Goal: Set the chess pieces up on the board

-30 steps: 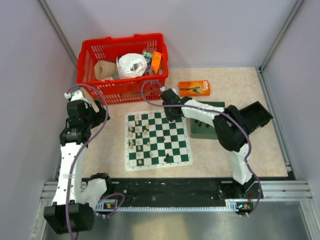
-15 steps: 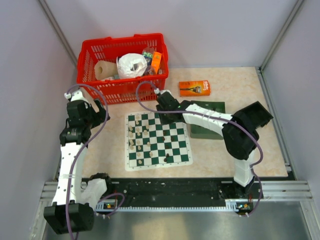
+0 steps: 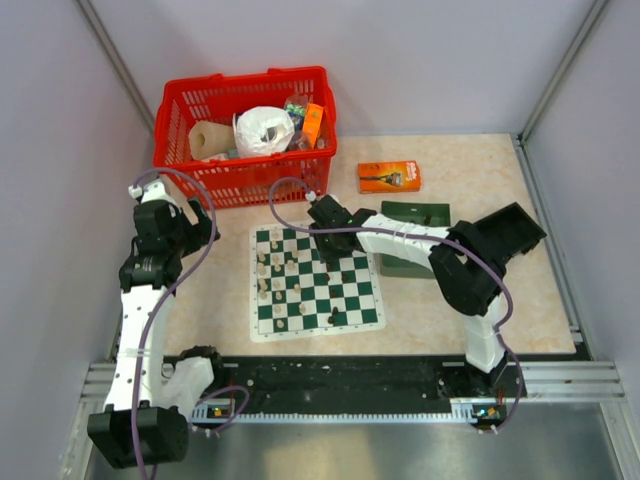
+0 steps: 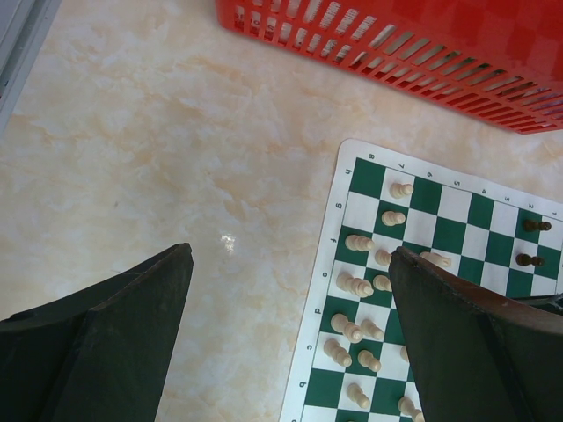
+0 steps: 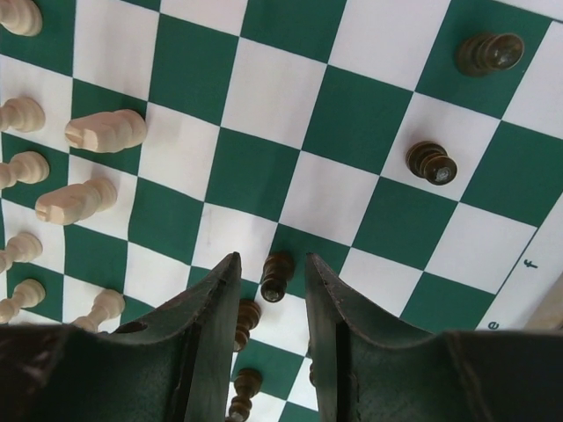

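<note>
Reaching across the far edge of the flat green-and-white checked board (image 3: 315,332), the right gripper (image 3: 325,240) hangs low over its far squares in the top view. The left gripper (image 3: 200,228) sits off the board's left side, near the red plastic basket (image 3: 170,110). Cream plastic chessmen (image 3: 266,285) crowd the left files, and a few dark chessmen (image 3: 335,318) are scattered to the right. A dark green rectangular tray (image 3: 428,212) lies just right of the board.

In the left wrist view, the left fingers (image 4: 114,334) stand wide apart, holding nothing, over the marbled tabletop (image 4: 176,132).

The right wrist view shows the right fingers (image 5: 211,325) narrowly apart, straddling a dark brown pawn (image 5: 275,277) that seems to stand upright on the board. Slivers of board show on both sides, so they do not appear to pinch it.

The step in hand looks like seating this dark piece. The next move calls for closing the fingers on the pawn, clear of the dark pieces just nearer.
</note>
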